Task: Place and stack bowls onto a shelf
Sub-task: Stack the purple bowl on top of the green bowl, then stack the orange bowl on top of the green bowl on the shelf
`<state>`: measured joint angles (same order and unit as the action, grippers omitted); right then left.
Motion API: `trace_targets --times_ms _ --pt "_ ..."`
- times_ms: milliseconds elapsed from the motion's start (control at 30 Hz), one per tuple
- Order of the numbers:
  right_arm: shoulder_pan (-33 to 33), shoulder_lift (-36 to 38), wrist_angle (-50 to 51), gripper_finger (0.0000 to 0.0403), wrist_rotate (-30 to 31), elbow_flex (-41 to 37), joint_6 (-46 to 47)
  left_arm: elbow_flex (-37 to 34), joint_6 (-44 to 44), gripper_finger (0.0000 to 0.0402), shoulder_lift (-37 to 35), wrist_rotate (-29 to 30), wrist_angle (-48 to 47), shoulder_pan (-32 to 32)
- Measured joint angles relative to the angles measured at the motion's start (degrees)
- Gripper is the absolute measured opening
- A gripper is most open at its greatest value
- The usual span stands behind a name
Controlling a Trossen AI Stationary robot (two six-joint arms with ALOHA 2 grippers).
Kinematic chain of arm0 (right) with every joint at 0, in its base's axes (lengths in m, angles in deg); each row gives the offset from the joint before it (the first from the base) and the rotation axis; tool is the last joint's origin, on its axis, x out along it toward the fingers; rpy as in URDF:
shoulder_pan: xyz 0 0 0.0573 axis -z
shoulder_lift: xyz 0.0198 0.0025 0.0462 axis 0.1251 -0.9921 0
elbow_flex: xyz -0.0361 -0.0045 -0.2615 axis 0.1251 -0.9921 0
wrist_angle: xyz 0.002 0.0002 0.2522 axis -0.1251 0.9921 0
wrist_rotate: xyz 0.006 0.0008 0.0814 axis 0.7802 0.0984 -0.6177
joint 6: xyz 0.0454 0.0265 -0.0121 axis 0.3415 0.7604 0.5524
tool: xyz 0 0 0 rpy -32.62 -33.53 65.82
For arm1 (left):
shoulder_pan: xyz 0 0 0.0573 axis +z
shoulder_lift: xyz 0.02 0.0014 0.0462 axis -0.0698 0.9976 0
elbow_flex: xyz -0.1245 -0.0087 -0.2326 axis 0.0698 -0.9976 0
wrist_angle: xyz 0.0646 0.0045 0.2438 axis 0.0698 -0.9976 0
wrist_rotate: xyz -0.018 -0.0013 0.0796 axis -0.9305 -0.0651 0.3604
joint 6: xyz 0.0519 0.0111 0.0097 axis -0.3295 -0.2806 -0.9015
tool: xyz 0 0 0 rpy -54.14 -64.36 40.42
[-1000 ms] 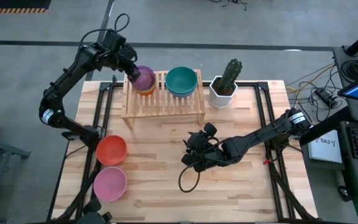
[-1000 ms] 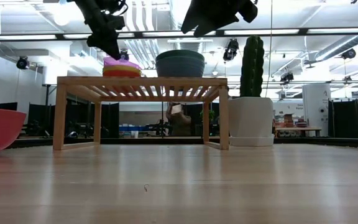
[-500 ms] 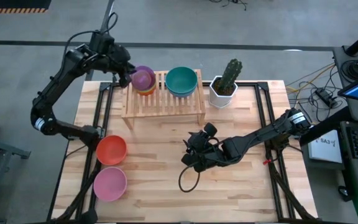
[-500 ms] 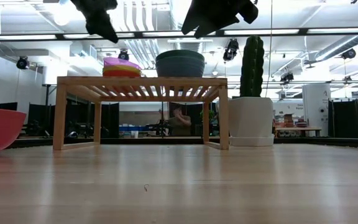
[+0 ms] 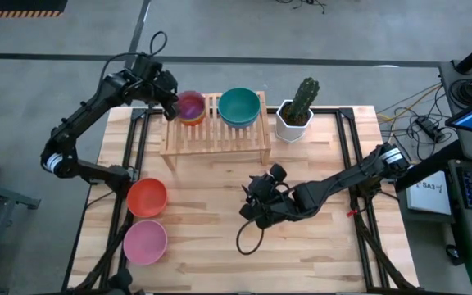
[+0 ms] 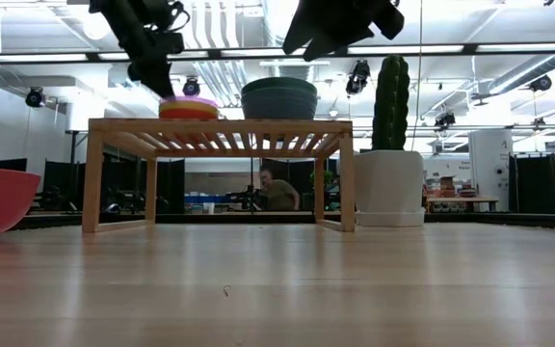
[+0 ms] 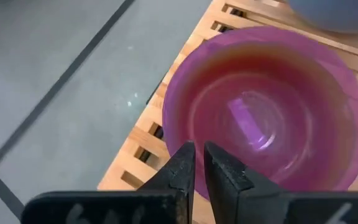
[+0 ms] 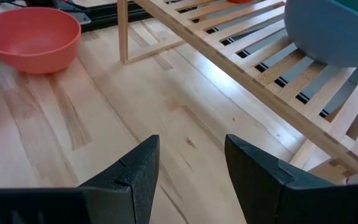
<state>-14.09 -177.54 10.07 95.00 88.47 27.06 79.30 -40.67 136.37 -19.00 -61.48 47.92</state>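
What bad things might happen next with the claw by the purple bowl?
1. The left claw, nearly shut, sits right at the purple bowl's rim; a nudge might tip the stack off the shelf, since it stands at the shelf's end.
2. The teal bowl sits close by, so a sideways swing might bump it.

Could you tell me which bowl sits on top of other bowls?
The purple bowl, at the shelf's left end; the teal bowl tops a blue one, and the red-orange bowl and pink bowl top nothing.

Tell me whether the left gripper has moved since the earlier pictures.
Yes. The left gripper has come down a little over the low light-wood slatted shelf, to the small purple plastic bowl atop the stack.
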Motion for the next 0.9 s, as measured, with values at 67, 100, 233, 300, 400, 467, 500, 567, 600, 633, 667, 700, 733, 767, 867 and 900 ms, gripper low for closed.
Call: trace_targets --times_ms 67,100,233,300,400,467,500,567,600,633,667,700,733,767,867,900 --pt "0.0 0.0 0.0 0.0173 0.0 -0.1 0.0 0.0 1.8 0.0017 -0.4 -0.6 -0.7 0.0" --pt "0.0 0.0 0.0 0.0173 0.0 -0.2 0.0 0.1 3.0 0.0017 -0.7 -1.7 -1.8 0.1" --pt "-0.2 0.0 -0.1 0.0173 0.0 -1.3 0.0 -0.9 7.8 0.0017 -4.2 -13.8 -5.6 -0.8" --pt "-0.3 0.0 -0.1 0.0173 0.0 -2.3 0.2 -3.1 10.6 0.0017 -7.0 -20.4 -6.5 -2.7" --pt "-0.5 0.0 -0.2 0.0173 -0.1 -3.9 0.9 -7.8 15.9 0.0017 -12.4 -23.5 -6.3 -7.8" --pt "-0.6 0.0 -0.2 0.0173 -0.1 -4.8 1.4 -11.8 21.9 0.0017 -16.4 -23.5 -5.8 -12.6" --pt "-0.6 0.0 -0.2 0.0173 -0.1 -5.2 1.7 -13.9 25.7 0.0017 -18.3 -23.4 -5.2 -15.3" --pt "-0.6 0.0 -0.2 0.0173 -0.1 -6.0 2.3 -18.0 34.1 0.0017 -21.8 -22.4 -2.8 -22.0" --pt "-0.6 0.0 -0.2 0.0173 -0.1 -6.4 2.5 -19.9 38.6 0.0017 -23.4 -20.7 -1.5 -25.8" --pt "-0.6 0.0 -0.2 0.0173 -0.1 -6.7 2.5 -21.6 43.4 0.0017 -24.8 -18.4 -0.3 -30.0" --pt "-0.6 0.0 -0.2 0.0173 -0.1 -6.9 2.6 -23.0 48.2 0.0017 -25.9 -15.5 0.7 -34.4" --pt "-0.6 0.0 -0.4 0.0173 0.0 -7.1 2.6 -24.3 52.6 0.0017 -26.7 -12.5 1.2 -38.8" --pt "-0.6 0.0 -0.4 0.0173 0.0 -7.2 2.6 -25.2 56.9 0.0017 -27.2 -9.2 1.4 -43.1" --pt "-0.6 0.0 -0.4 0.0173 0.0 -7.2 2.5 -25.9 61.4 0.0016 -27.4 -6.2 1.5 -47.3" --pt "-0.6 0.0 -0.4 0.0173 0.0 -7.2 2.4 -26.9 73.4 0.0009 -26.9 1.9 -0.9 -59.1" --pt "-0.6 0.0 -0.4 0.0173 0.0 -7.2 2.4 -26.9 76.9 0.0006 -26.3 4.1 -2.4 -62.7"
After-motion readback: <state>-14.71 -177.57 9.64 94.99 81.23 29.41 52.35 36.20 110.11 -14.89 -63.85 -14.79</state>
